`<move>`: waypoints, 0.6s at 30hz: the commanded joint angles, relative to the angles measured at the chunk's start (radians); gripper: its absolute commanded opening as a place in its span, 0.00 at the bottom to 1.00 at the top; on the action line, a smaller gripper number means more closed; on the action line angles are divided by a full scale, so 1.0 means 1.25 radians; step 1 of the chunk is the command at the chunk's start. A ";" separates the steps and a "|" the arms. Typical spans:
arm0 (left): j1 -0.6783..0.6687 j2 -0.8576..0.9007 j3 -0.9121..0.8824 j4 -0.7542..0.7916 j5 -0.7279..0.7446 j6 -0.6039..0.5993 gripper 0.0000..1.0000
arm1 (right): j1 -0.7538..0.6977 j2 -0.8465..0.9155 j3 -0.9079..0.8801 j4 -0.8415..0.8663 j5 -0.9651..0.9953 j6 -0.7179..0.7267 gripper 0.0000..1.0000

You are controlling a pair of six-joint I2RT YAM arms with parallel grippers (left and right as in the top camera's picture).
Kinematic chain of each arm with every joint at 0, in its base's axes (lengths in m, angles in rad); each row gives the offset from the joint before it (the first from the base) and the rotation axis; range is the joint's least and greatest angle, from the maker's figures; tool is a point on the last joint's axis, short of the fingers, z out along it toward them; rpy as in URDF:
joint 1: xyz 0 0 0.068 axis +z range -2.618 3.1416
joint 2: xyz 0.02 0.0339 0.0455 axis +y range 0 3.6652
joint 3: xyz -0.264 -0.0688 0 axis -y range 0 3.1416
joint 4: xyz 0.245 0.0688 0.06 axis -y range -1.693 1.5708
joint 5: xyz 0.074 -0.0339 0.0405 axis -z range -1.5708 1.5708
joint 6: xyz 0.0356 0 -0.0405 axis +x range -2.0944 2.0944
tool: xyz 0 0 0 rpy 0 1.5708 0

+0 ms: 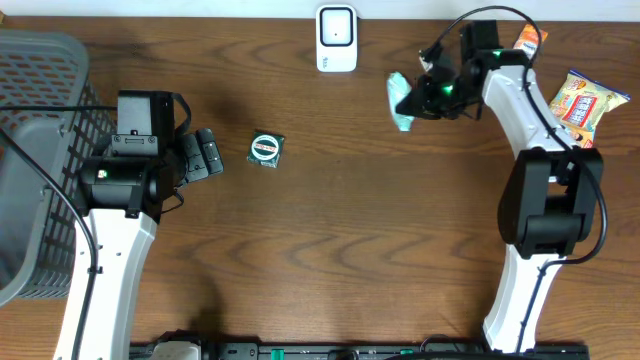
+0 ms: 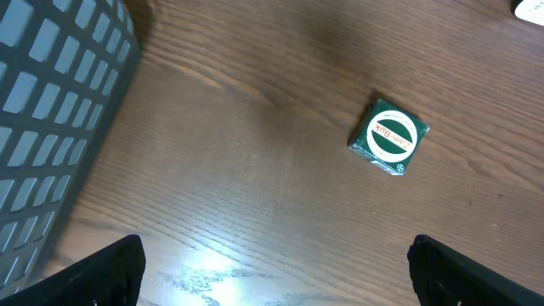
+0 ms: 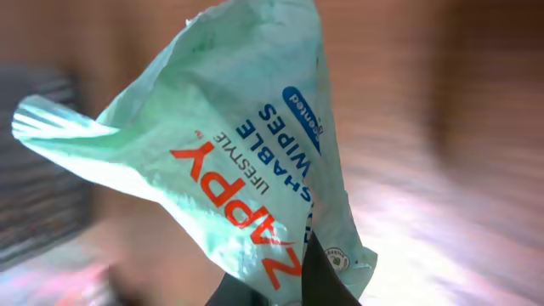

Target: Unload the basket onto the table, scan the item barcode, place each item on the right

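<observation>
One Zappy wipes packet (image 1: 399, 102) is pinched in my right gripper (image 1: 417, 97) near the far edge of the table (image 1: 350, 250), stretching leftward toward the barcode scanner (image 1: 336, 38) at that edge's middle. My left gripper (image 1: 205, 155) gapes wide, empty, farther off.

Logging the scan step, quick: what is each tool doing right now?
Left tool: open, empty.
Right tool: shut on the Zappy wipes packet.
</observation>
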 commanded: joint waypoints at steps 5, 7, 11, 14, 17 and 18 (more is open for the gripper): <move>0.002 -0.003 0.004 -0.003 -0.011 0.005 0.98 | 0.005 0.029 -0.130 0.052 -0.454 -0.066 0.01; 0.002 -0.003 0.004 -0.003 -0.010 0.005 0.98 | 0.004 0.041 -0.176 0.084 -0.477 -0.062 0.01; 0.002 -0.003 0.004 -0.003 -0.011 0.005 0.98 | -0.015 0.058 -0.240 0.132 -0.464 -0.049 0.01; 0.002 -0.003 0.004 -0.003 -0.011 0.005 0.98 | -0.042 0.062 -0.262 0.144 -0.323 0.012 0.01; 0.002 -0.003 0.004 -0.003 -0.011 0.005 0.98 | -0.067 0.062 -0.263 0.140 -0.146 0.054 0.05; 0.002 -0.003 0.004 -0.003 -0.011 0.005 0.98 | -0.076 0.062 -0.260 0.135 -0.107 0.056 0.08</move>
